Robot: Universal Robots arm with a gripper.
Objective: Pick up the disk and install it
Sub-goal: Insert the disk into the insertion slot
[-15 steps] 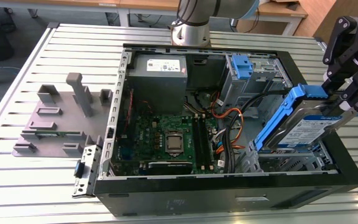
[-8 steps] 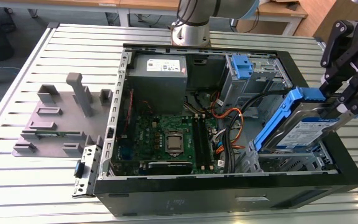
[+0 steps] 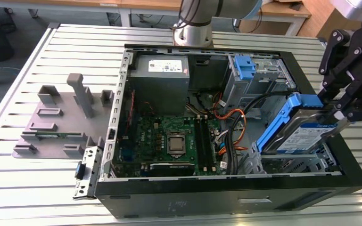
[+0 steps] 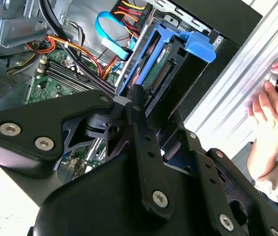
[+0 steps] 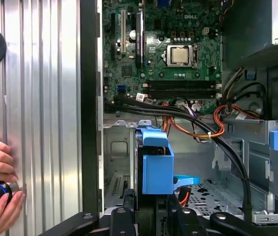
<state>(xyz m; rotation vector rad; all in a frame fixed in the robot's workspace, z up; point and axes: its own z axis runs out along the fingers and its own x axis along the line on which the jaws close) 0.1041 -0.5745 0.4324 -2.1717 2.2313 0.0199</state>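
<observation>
Grey plastic stand (image 3: 55, 122) on the worktop (image 3: 24, 190) at the exterior view's left, open case (image 3: 231, 200) in the middle, and at its right my pincer (image 3: 339, 107) clamps the disk (image 3: 303, 134) (tilted, not yet seated) over the drive bay (image 3: 294, 162). Installing looks to be the step in hand; seating calls for squaring it to the bay

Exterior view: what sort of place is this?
Probably a robotics lab bench: an opened computer case lies on a slotted metal table that also carries the arm base, a grey stand beside it, and the pincer holds the disk tilted in the case.
</observation>
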